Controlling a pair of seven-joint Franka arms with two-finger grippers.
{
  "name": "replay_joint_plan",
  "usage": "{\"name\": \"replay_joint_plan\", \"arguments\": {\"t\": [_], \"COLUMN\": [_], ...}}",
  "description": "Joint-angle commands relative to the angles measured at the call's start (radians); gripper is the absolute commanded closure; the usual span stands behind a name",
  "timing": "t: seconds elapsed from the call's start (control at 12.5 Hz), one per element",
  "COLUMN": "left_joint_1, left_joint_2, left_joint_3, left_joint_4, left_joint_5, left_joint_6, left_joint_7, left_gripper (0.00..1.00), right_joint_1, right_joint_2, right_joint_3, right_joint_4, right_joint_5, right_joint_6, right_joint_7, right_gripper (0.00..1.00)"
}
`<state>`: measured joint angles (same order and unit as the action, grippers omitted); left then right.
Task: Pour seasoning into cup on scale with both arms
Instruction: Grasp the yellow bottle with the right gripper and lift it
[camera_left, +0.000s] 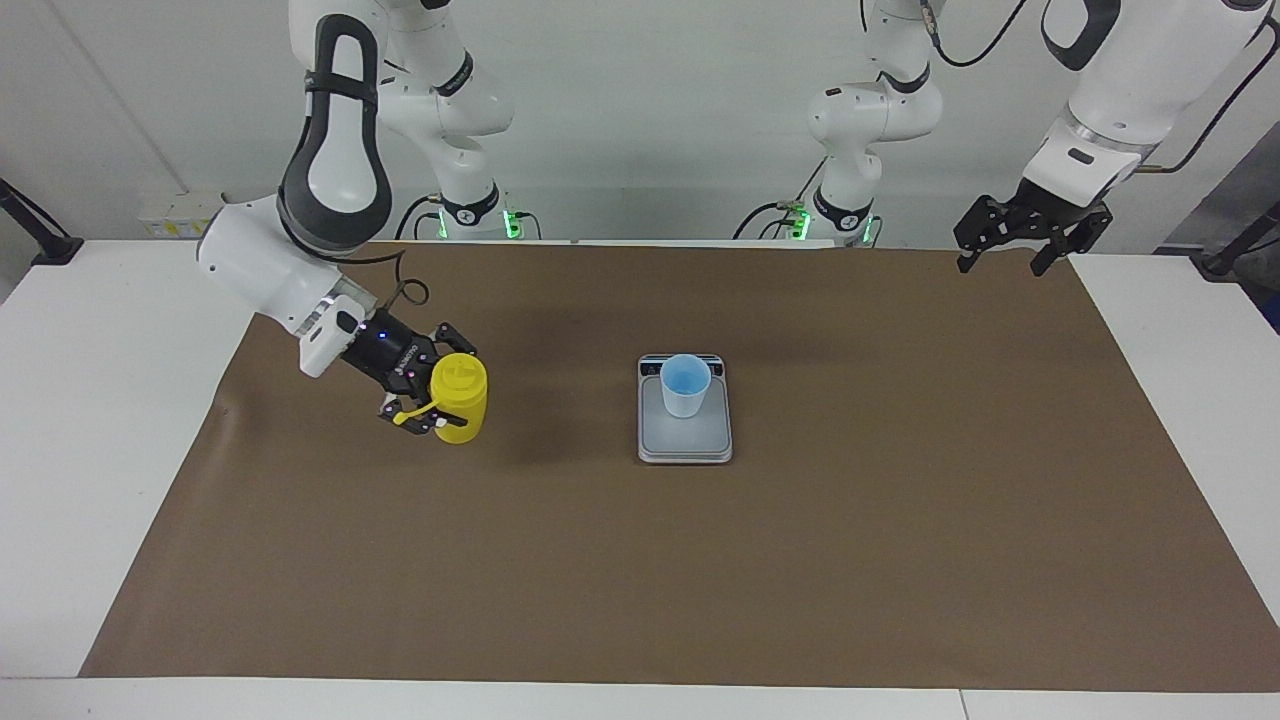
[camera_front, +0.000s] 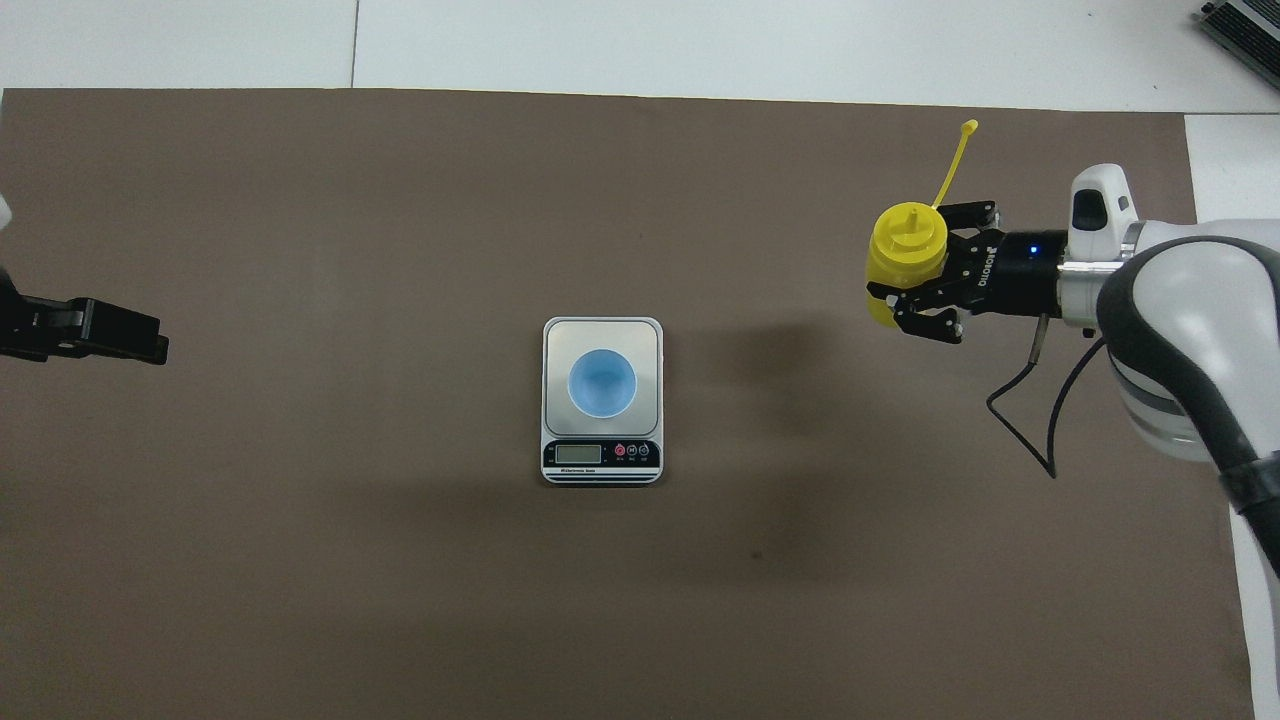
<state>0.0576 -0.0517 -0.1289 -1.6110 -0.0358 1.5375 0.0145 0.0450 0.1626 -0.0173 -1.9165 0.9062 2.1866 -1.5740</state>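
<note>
1. Currently the yellow squeeze bottle (camera_left: 461, 397) is clamped in the right gripper (camera_left: 432, 390), held roughly upright above the brown mat (camera_left: 640, 560) at the right arm's end of the table, well apart from the scale (camera_left: 685, 437). Its shadow on the mat suggests it is clear of the surface.
2. Light-blue cup (camera_left: 685, 385) stands upright on the scale's weighing plate, on the part nearer the display strip (which lies at the robots' end).
3. Step in hand, as I judge it: carry the bottle across to the cup. Keep it upright in transit, nozzle up, and tip only once the nozzle sits over the cup's mouth.
4. Cap on its tether (camera_front: 955, 160) sticks out from the neck, so the nozzle looks uncapped (a spill risk if the bottle leans early). The tether should stay clear of the cup rim.
5. Tip slowly; a knock from the bottle could shift or topple the light cup.
6. Left gripper (camera_left: 1018, 237) waits with its jaws apart, in the air over the mat's side edge at the left arm's end.
7. Hard to read: fill level inside the opaque bottle; the scale's display digits; whether the cup holds anything yet. In the overhead view the left gripper (camera_front: 95, 331) is cut off at the frame edge.
</note>
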Motion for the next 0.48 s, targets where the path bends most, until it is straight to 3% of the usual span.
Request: {"name": "replay_joint_plan", "arguments": {"t": [0.0,0.16,0.24,0.4], "left_joint_1": [0.008,0.010,0.010,0.010], "left_joint_2": [-0.025,-0.025,-0.025,-0.025], "left_joint_3": [-0.001,-0.001,-0.001,-0.001], "left_joint_4": [-0.023,-0.023,-0.023,-0.023], "left_joint_5": [-0.010,-0.010,-0.010,-0.010], "left_joint_6": [-0.004,-0.004,-0.004,-0.004], "left_joint_7": [-0.004,-0.004,-0.004,-0.004], "left_gripper": [0.00,0.00,0.00,0.00], "right_joint_1": [0.083,0.133,0.186,0.272], "right_joint_2": [-0.006,-0.002,0.004,0.014], "right_joint_3": [0.002,0.003,0.003,0.002], "right_joint_4": [0.020,0.019,0.016,0.002], "right_joint_5": [-0.113,-0.199,-0.272,-0.485], "right_joint_6": [0.091,0.183,0.258,0.376], "right_joint_7": [0.173,0.299,0.362,0.454], "right_gripper": [0.84,0.88,0.98,1.00]}}
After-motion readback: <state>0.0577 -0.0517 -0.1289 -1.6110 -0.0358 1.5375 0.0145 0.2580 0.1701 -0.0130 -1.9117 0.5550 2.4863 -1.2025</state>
